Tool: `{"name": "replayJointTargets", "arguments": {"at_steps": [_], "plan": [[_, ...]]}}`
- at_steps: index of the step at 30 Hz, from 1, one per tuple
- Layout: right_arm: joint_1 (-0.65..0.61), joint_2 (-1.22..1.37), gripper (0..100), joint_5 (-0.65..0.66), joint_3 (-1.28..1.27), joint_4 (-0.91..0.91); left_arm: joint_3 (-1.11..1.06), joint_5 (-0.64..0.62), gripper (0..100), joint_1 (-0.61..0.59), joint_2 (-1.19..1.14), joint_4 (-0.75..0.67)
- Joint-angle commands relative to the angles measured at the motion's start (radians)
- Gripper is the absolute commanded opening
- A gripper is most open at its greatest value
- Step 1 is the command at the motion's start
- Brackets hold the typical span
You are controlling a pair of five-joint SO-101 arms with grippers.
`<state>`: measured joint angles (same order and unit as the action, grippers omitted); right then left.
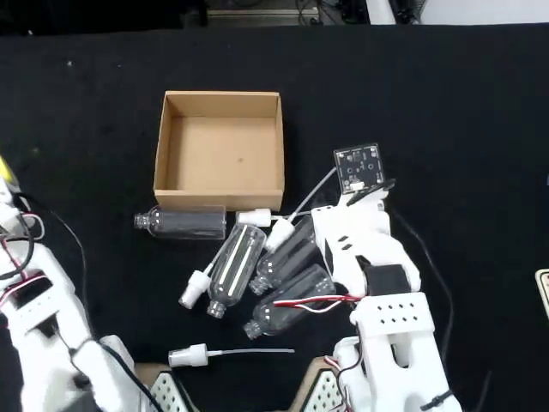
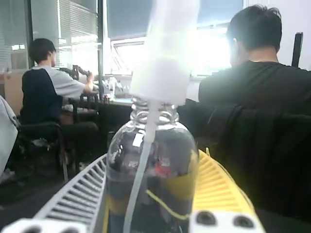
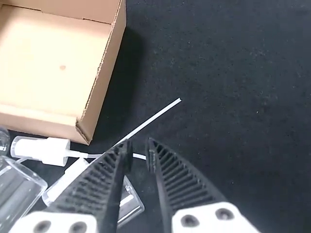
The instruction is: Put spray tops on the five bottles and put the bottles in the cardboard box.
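Up close, a bottle (image 2: 150, 194) is clamped in the left gripper (image 2: 153, 158), with a spray top (image 2: 163, 63) sat over its neck and the dip tube (image 2: 138, 179) run down inside. The right gripper (image 3: 139, 144) is seen barely parted, nothing pinched, just above a loose tube (image 3: 155, 116) on the black table (image 3: 233, 73). Four more bottles (image 1: 236, 264) are scattered in a cluster just in front of the cardboard box (image 1: 219, 184).
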<state>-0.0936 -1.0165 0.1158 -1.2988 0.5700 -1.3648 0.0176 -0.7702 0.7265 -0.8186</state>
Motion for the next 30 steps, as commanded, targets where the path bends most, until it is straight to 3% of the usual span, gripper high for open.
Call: {"name": "replayJointTargets", "arguments": {"at_steps": [1, 10, 16, 24, 30], "plan": [[0.005, -0.001, 2.5, 0.008, 0.002, -0.031, 0.021, -0.002, 3, -0.027, -0.192, -0.161], [0.009, -0.001, 2.5, 0.011, 0.001, -0.031, 0.031, -0.009, 3, -0.061, -0.485, -0.400], [0.009, -0.001, 2.5, 0.014, 0.001, -0.031, 0.133, -0.011, 3, -0.102, -0.661, -0.407], [0.009, -0.001, 2.5, 0.014, 0.001, -0.031, 0.231, -0.011, 3, -0.188, -0.918, -0.568], [0.009, -0.001, 2.5, 0.014, 0.001, -0.031, 0.315, -0.011, 3, -0.223, -1.062, -0.580]]}}
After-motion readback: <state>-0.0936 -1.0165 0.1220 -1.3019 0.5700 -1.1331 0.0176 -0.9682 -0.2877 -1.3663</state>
